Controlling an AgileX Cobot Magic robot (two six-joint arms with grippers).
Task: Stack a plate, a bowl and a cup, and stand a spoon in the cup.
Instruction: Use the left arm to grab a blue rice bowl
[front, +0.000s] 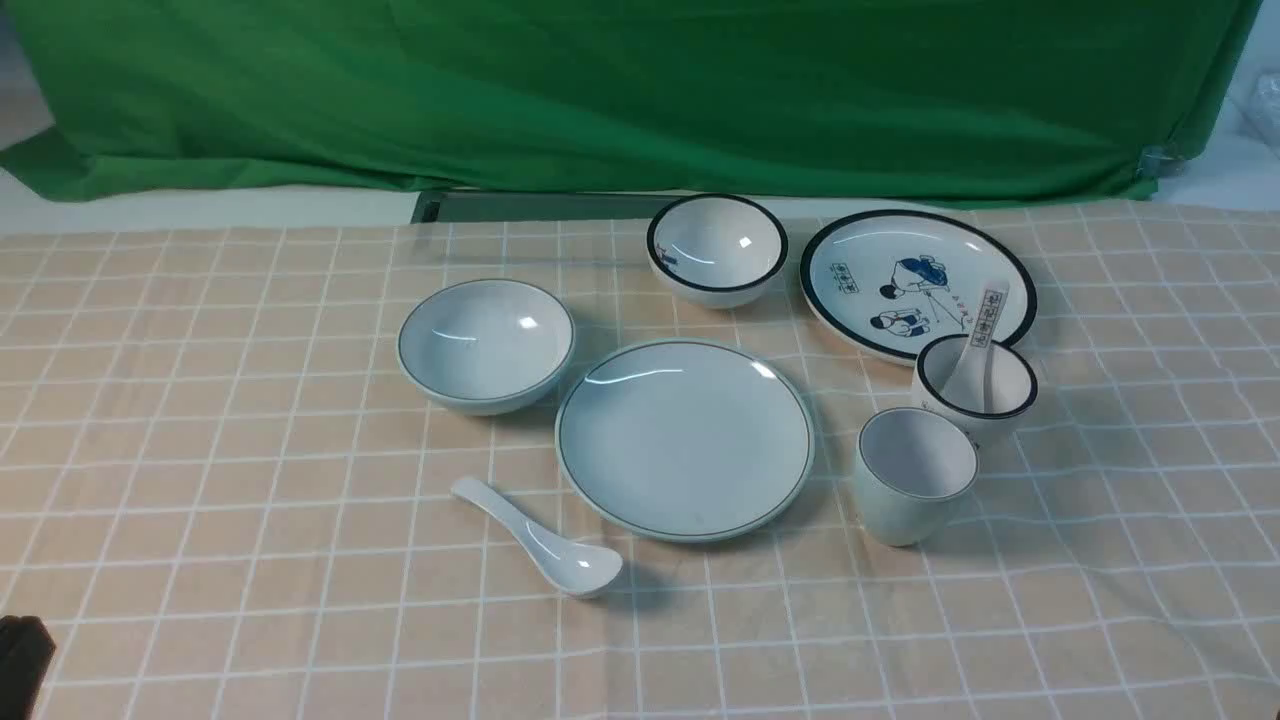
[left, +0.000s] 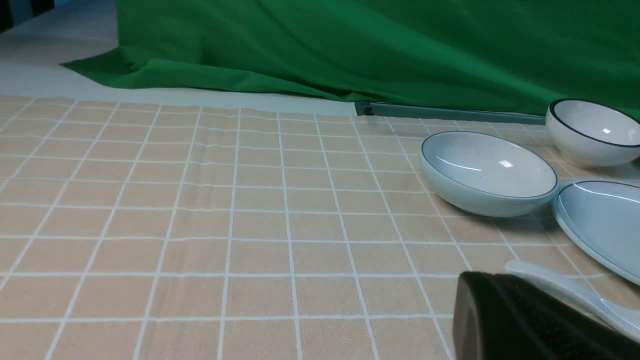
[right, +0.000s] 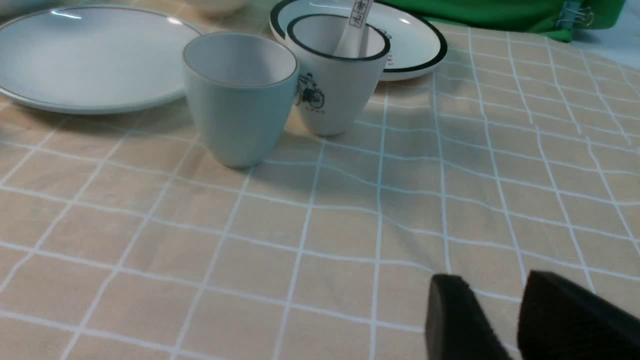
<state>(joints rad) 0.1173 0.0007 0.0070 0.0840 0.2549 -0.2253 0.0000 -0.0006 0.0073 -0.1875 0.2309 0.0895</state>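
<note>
The pale blue-green plate (front: 685, 440) lies mid-table. The matching bowl (front: 486, 345) stands to its left and the matching cup (front: 915, 475) upright to its right. The plain white spoon (front: 540, 540) lies flat in front of the plate. In the left wrist view both black fingers (left: 510, 320) of my left gripper show, shut together, well above the cloth; the spoon (left: 575, 295) lies just beyond them, with the bowl (left: 487, 172) and plate (left: 605, 220) farther off. My right gripper (right: 505, 295) is empty, its fingers slightly apart, well short of the cup (right: 240, 95).
A dark-rimmed white bowl (front: 717, 248) and a cartoon plate (front: 917, 283) stand at the back. A bicycle cup (front: 975, 385) holding a printed spoon (front: 985, 320) nearly touches the pale cup. A green cloth hangs behind. Something dark (front: 20, 655) shows at the bottom left corner.
</note>
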